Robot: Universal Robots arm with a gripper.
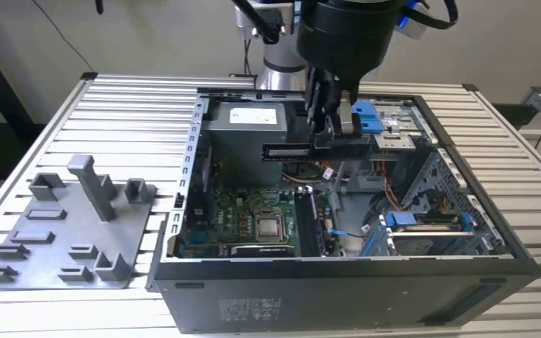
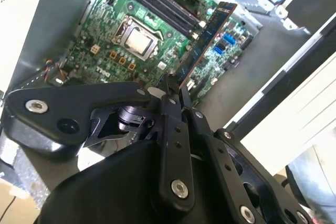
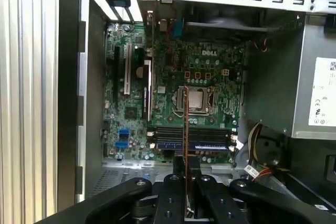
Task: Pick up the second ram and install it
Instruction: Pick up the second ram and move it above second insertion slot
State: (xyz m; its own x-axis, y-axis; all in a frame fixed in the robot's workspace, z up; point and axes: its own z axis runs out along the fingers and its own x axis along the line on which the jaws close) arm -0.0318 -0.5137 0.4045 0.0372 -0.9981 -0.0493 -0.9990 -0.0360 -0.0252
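Exterior view: gripper [image 1: 332, 141] above the open computer case [image 1: 346, 299], fingers [image 1: 320, 113] clamped narrow on the second ram [image 1: 289, 150], stick held level and clear of the motherboard [image 1: 242, 211]. Edge-on in the first wrist view, over the memory slots [image 3: 194, 137] beside the processor socket [image 3: 197, 99]. Grey tray [image 1: 64, 232] on the surface [image 1: 110, 105], toward the exterior view's left.

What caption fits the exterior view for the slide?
Gripper holding the second ram above the open computer case, grey tray at the exterior view's left.
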